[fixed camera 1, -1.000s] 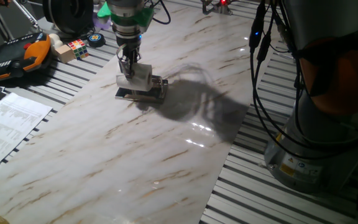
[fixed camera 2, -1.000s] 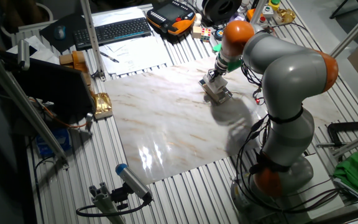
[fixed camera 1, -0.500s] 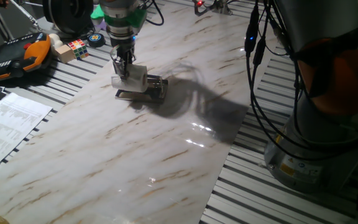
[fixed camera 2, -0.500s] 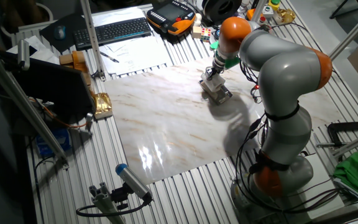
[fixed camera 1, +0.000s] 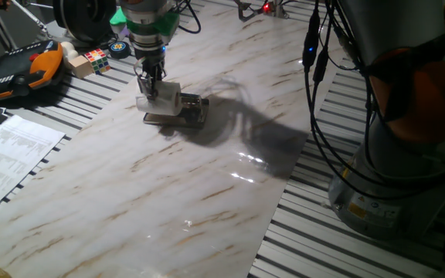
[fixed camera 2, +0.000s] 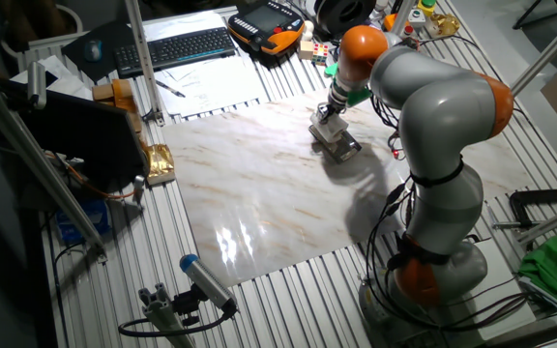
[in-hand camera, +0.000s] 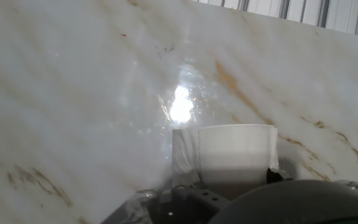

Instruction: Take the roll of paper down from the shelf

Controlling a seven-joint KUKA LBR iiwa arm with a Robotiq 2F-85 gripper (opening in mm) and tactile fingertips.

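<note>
Currently tool (fixed camera 1: 150, 86) is clamped on the roll of paper (fixed camera 1: 166, 98), upper left of frame just above the shelf (fixed camera 1: 178, 116); soft, light, crushable, so grip its sides gently.

The arm reaches low over the table, its pincer (fixed camera 1: 151, 83) pointing down, fingers closed.

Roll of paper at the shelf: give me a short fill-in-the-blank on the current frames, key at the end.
1. The gripper is shut on the roll of paper, whose colour is ____.
2. The shelf stands on a slab with a ____ pattern.
3. In the hand view the roll of paper shows near the ____ edge of the picture.
4. The Rubik's cube lies beside an orange and black ____.

Missing words: white; marble; bottom; teach pendant
</note>
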